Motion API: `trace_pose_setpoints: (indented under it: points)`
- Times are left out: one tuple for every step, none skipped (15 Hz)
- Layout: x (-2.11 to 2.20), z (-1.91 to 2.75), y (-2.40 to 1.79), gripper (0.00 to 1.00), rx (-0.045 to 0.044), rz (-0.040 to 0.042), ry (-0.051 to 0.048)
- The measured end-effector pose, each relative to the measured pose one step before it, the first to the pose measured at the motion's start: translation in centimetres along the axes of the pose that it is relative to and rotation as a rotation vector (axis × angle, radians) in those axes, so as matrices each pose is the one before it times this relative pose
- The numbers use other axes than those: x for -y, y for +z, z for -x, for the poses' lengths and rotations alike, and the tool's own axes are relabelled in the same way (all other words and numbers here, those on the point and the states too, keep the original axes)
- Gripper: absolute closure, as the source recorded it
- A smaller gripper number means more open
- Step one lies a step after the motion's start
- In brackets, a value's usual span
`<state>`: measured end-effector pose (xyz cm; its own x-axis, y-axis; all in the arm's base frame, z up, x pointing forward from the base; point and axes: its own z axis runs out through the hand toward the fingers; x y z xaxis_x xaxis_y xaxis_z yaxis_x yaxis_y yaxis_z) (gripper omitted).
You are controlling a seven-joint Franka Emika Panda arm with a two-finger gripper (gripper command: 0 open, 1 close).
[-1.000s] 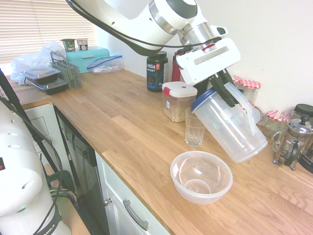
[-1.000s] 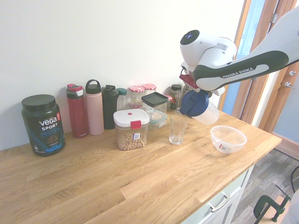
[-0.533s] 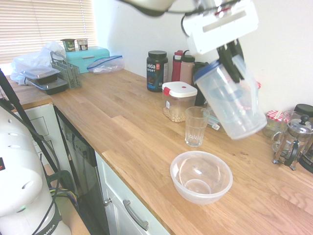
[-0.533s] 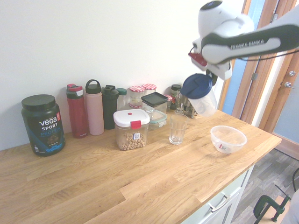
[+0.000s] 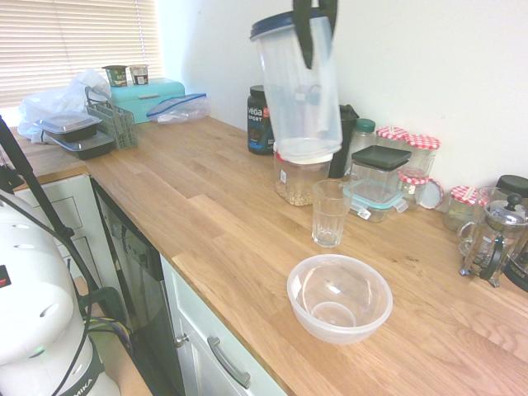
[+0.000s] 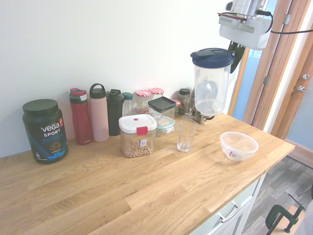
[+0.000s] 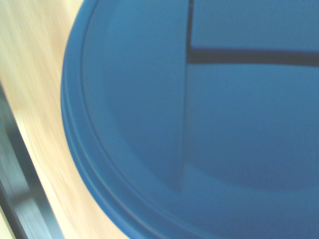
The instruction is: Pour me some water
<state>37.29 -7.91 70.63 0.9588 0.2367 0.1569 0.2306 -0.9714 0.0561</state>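
Your wrist view is filled by a blurred blue lid (image 7: 199, 124) — little else shows, and the arm is cut off in both exterior views. The claw (image 5: 313, 29) is clamped tight on the pitcher (image 6: 211, 81), pinching its handle near the lid. The pitcher hangs upright — long axis vertical, lid up — well above the worktop (image 6: 146, 186), near the glass (image 6: 186, 135).

A home kitchen: wooden worktop (image 5: 206, 206), food jars (image 5: 410, 144), French press (image 5: 492, 239)
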Motion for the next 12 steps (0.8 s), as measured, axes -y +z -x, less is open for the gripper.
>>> trace_pose_setpoints:
  points:
    - [2.149,-0.364,1.307,1.0,-0.01368,-0.00393,0.05967]
    - [2.106,-0.194,1.692,1.0,-0.0059,-0.00364,0.05872]
    - [2.062,-0.035,1.827,1.0,-0.00186,-0.0103,0.06244]
    - [1.831,-0.032,1.666,1.0,-0.00724,-0.00941,0.05959]
    - [1.482,-0.028,1.642,1.0,-0.01192,-0.0096,0.05938]
    - [1.332,0.181,1.495,1.0,-0.00802,-0.00969,0.0595]
    - [1.099,0.362,1.401,1.0,-0.01036,-0.00824,0.05807]
    - [0.932,0.525,1.359,1.0,-0.01811,-0.00565,0.05683]
    - [0.947,0.582,1.196,1.0,-0.02368,-0.00531,0.05326]
    - [0.922,0.625,1.084,1.0,-0.01634,-0.0098,0.04848]
    - [0.877,0.778,1.037,1.0,-0.00242,-0.01147,0.02922]
    - [0.803,0.868,0.944,1.0,0.00571,-0.0109,0.00974]
